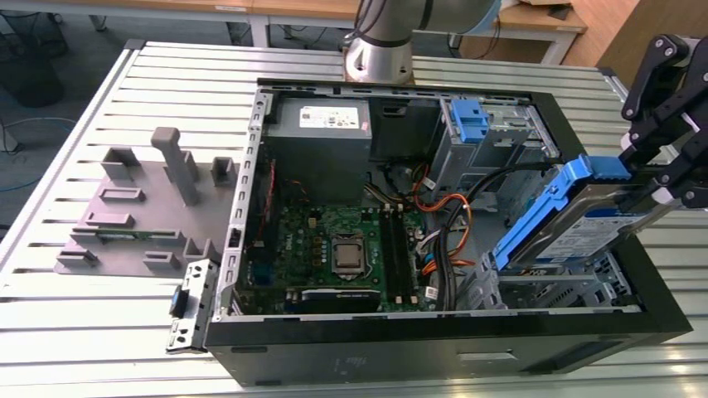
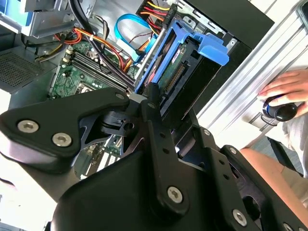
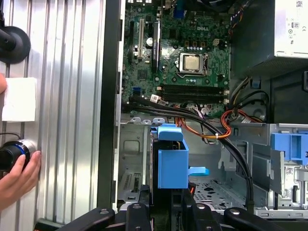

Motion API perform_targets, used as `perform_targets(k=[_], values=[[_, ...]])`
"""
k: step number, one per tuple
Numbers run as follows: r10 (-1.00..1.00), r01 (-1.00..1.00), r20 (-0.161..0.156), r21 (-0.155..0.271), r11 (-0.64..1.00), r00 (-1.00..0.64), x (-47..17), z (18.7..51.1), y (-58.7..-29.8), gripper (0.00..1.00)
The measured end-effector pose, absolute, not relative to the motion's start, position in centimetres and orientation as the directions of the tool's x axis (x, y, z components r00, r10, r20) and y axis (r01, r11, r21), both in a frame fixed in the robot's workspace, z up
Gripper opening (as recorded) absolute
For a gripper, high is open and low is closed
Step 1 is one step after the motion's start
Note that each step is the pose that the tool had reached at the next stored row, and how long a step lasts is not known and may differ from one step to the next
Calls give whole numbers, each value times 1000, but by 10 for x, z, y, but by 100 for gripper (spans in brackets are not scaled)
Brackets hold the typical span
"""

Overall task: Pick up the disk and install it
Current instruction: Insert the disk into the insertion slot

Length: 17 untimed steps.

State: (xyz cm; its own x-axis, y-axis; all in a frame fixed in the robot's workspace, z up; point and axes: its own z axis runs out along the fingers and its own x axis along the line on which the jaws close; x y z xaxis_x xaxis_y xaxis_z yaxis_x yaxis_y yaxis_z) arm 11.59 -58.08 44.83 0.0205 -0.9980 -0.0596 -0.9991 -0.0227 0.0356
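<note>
**Exterior view.** The black linkage end effector (image 1: 655, 178) is clamped on the flat silver hard-drive disk with blue plastic side rails (image 1: 581, 220), which is carried clear of the slatted aluminium worktop (image 1: 89, 332). The disk stands tilted, blue handle end uppermost, at the 4 o'clock corner of the open black computer case (image 1: 443, 355). Its lower end is at the mouth of the bare-metal drive cage (image 1: 553, 286); contact between them cannot be told. The green motherboard (image 1: 332, 249) lies at the case centre, with the grey power-supply box (image 1: 321, 120) at 11 o'clock. A grey moulded fixture (image 1: 144, 215) sits on the worktop at 9 o'clock of the case.

**First wrist view.** A person's hand (image 3: 17, 175) rests on a black knob (image 3: 10, 154) beside the case.
</note>
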Motion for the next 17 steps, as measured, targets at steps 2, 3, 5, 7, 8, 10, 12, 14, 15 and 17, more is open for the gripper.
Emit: perform_targets(k=[2, 3, 5, 7, 8, 10, 12, 14, 15, 17], values=[[-998, -999, -60, 36, -23, 20, 116, 448, -581, 35], [-998, -999, -60, 36, -23, 20, 116, 448, -581, 35], [-998, -999, -60, 36, -19, 17, 116, 448, -581, 35], [-998, -999, -60, 36, -8, 6, 116, 448, -581, 35], [-998, -999, -60, 36, -7, 5, 116, 448, -581, 35], [-998, -999, -60, 35, -7, 5, 116, 448, -581, 35], [-998, -999, -60, 35, -7, 5, 115, 447, -581, 35], [-998, -999, -60, 35, -7, 5, 115, 446, -581, 35], [-998, -999, -60, 35, -7, 5, 115, 447, -581, 35], [-998, -999, -60, 35, -7, 5, 115, 446, -581, 35]])
